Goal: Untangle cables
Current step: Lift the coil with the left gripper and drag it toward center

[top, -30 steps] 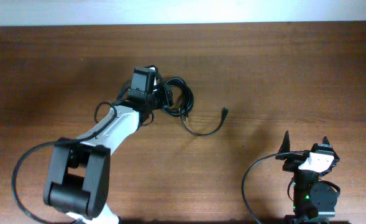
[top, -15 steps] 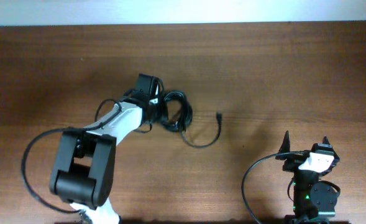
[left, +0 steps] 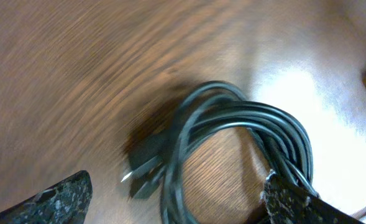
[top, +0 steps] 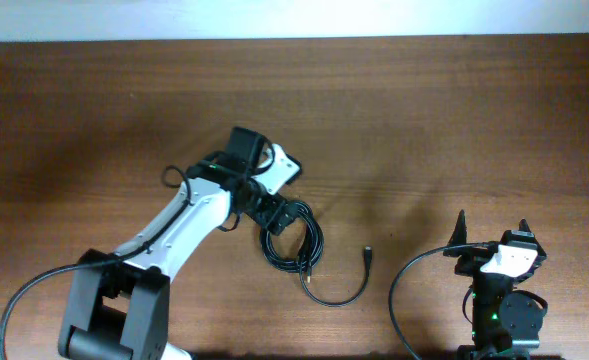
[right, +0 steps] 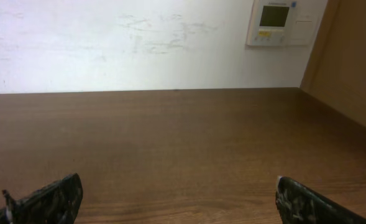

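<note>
The cables [top: 294, 245] are thin black cords in one tangled coil on the wooden table, left of centre. A loose end curls right to a small plug [top: 369, 252]. My left gripper [top: 277, 213] is at the coil's upper left edge. In the left wrist view, the left gripper [left: 176, 186] has its jaws wide apart. The coil [left: 245, 124] lies between them, and strands run against the right finger [left: 294, 202]. A plug [left: 142, 168] lies near the coil's left side. My right gripper [top: 491, 226] is open and empty at the front right, far from the cables; it also shows in the right wrist view [right: 178, 183].
Thick black wires loop from the right arm's base [top: 406, 285] and the left arm's base [top: 19, 290]. The table's back edge meets a white wall [top: 294, 20]. A wall panel [right: 276, 22] shows beyond the table in the right wrist view.
My left gripper has swung toward the front and right, and the coil has moved with it from the table's middle toward the front. The loose end now trails front right. The right arm has not moved.
</note>
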Controlling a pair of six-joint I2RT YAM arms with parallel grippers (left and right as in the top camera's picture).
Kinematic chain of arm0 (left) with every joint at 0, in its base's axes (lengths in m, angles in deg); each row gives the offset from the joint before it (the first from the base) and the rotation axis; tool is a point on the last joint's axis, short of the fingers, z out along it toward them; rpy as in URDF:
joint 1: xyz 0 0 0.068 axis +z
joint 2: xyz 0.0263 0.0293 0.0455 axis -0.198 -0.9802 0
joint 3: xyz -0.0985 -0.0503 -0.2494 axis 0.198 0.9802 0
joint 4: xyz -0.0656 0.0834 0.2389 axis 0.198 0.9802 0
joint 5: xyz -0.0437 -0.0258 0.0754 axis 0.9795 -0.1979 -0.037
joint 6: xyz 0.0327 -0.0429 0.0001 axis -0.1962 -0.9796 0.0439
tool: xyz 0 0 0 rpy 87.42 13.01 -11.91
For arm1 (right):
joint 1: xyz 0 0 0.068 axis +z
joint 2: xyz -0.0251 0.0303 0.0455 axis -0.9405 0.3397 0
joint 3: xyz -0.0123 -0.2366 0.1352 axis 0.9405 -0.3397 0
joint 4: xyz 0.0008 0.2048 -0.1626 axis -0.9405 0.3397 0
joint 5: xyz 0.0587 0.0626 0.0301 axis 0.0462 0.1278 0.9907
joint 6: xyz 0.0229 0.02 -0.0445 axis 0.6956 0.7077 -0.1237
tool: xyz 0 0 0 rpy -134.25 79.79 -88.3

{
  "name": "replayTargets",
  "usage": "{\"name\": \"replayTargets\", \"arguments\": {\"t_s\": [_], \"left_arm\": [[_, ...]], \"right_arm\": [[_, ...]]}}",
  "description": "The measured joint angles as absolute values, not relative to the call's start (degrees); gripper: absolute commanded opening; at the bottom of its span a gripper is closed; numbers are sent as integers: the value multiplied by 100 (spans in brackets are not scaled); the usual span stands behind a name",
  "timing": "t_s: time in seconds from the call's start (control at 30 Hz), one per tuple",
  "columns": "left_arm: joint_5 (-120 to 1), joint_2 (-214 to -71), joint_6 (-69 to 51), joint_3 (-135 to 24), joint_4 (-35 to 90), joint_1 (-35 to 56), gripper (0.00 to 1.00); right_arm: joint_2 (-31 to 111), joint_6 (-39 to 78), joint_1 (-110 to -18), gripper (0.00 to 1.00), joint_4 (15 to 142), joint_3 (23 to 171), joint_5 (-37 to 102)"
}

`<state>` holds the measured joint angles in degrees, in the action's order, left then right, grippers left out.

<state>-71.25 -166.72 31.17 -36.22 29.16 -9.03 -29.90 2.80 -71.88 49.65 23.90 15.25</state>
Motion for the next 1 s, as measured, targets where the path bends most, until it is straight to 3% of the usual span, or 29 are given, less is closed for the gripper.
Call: {"name": "replayTargets", "arguments": {"t_s": [0.1, 0.17, 0.27, 0.3, 0.33, 0.37, 0.5, 0.6, 0.63, 0.7, 0.73, 0.77, 0.83, 0.87, 0.97, 1.0], "left_arm": [[-7121, -16672, 4813, -3622, 2866, -1307, 77], [-7106, -16716, 5810, -3622, 2733, -1375, 78], [-7103, -17107, 6277, -3622, 2449, -1375, 75], [-7099, -17337, 6367, -3617, 2412, -1375, 53], [-7044, -17546, 6433, -3617, 2348, -1375, 23], [-6999, -17625, 6455, -3617, 2344, -1375, 0], [-6800, -17715, 6354, -3635, 2328, -1375, 0], [-6817, -17719, 4747, -3779, 2462, -1368, 0], [-6819, -17724, 3484, -3954, 2626, -1368, 17], [-6800, -17724, 1355, -4127, 2665, -1368, 76], [-6780, -17724, 649, -4142, 2667, -1368, 81], [-6771, -17724, 70, -4142, 2744, -1368, 63], [-6887, -17724, -258, -4142, 2748, -1368, 43], [-6940, -17724, -319, -4142, 2748, -1368, 24], [-7020, -17724, -398, -4142, 2798, -1368, 21], [-7042, -17724, -400, -4142, 2803, -1368, 10]], "right_arm": [[-2990, 278, -7188, 98, 4965, 2390, 1525], [-2990, 280, -7188, 99, 4965, 2390, 1525], [-2990, 280, -7188, 99, 4963, 2390, 1525], [-2990, 276, -7188, 98, 4963, 2390, 1523], [-2990, 276, -7188, 99, 4965, 2390, 1525], [-2990, 285, -7188, 99, 4965, 2390, 1525], [-2990, 278, -7188, 99, 4965, 2390, 1525], [-2990, 280, -7188, 98, 4965, 2390, 1525], [-2990, 278, -7188, 98, 4965, 2390, 1525], [-2990, 278, -7188, 98, 4965, 2390, 1525], [-2990, 280, -7188, 98, 4965, 2390, 1525], [-2990, 280, -7188, 98, 4965, 2390, 1525], [-2990, 276, -7188, 98, 4965, 2390, 1525], [-2990, 278, -7188, 99, 4965, 2390, 1525], [-2990, 280, -7188, 99, 4965, 2390, 1525], [-2990, 280, -7188, 99, 4965, 2390, 1525]]}}
